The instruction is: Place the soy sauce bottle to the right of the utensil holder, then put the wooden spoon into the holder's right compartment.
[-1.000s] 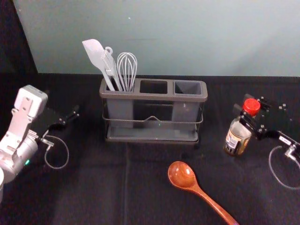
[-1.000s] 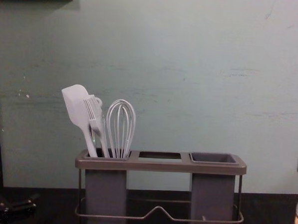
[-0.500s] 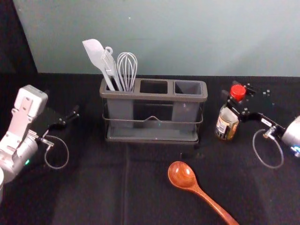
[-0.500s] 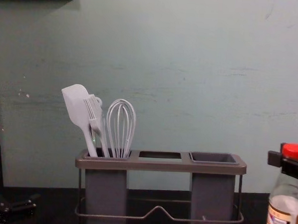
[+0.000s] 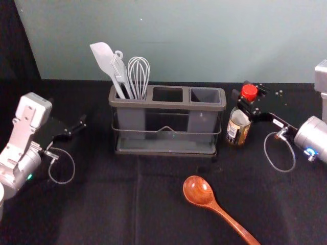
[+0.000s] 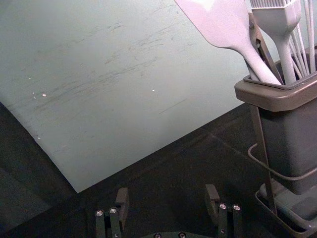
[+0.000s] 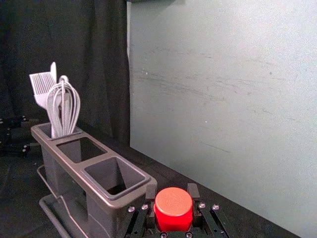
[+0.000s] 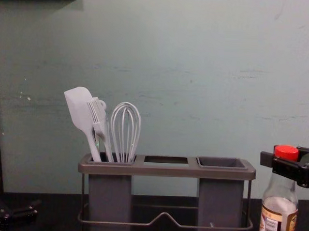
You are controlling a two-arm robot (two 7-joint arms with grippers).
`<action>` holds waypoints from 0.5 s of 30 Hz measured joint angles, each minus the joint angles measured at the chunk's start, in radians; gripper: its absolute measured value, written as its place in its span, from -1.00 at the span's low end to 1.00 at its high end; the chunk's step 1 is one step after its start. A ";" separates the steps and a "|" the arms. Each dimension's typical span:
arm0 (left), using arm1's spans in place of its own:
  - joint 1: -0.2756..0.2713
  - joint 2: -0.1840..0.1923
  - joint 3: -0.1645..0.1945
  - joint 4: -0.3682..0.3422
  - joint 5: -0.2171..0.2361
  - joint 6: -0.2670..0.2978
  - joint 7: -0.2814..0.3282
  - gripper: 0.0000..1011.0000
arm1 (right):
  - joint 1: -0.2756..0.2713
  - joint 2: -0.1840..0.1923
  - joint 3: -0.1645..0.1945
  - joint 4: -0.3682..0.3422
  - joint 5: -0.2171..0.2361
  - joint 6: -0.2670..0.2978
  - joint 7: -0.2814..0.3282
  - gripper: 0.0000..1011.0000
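The clear glass soy sauce bottle with a red cap point(image 5: 238, 127) is held upright by the right gripper point(image 7: 172, 192), closed around its top, just right of the grey, rectangular utensil holder point(image 5: 153, 104). The placing step is judged to be in hand; settling and release seem called for next. Contact between base and black cloth point(image 5: 102, 209) cannot be confirmed. The glossy brown wooden spoon point(image 5: 198, 190) is left nearer, its handle end cut off. The left gripper point(image 6: 167, 193) is parked open at left.

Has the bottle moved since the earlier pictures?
Yes, the bottle, held by the right pincer, has moved left, closer to the holder, in the head view.
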 joint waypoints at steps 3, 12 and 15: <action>0.000 0.000 0.000 0.000 0.000 0.000 0.000 0.99 | 0.006 -0.005 -0.002 0.013 0.000 0.001 0.000 -0.23; 0.000 0.000 0.000 0.000 0.000 0.000 0.000 0.99 | 0.017 -0.011 -0.004 0.040 -0.002 0.000 -0.001 -0.23; 0.000 0.000 0.000 0.000 0.000 0.000 0.000 0.99 | 0.019 -0.012 -0.004 0.046 -0.003 0.000 -0.001 -0.23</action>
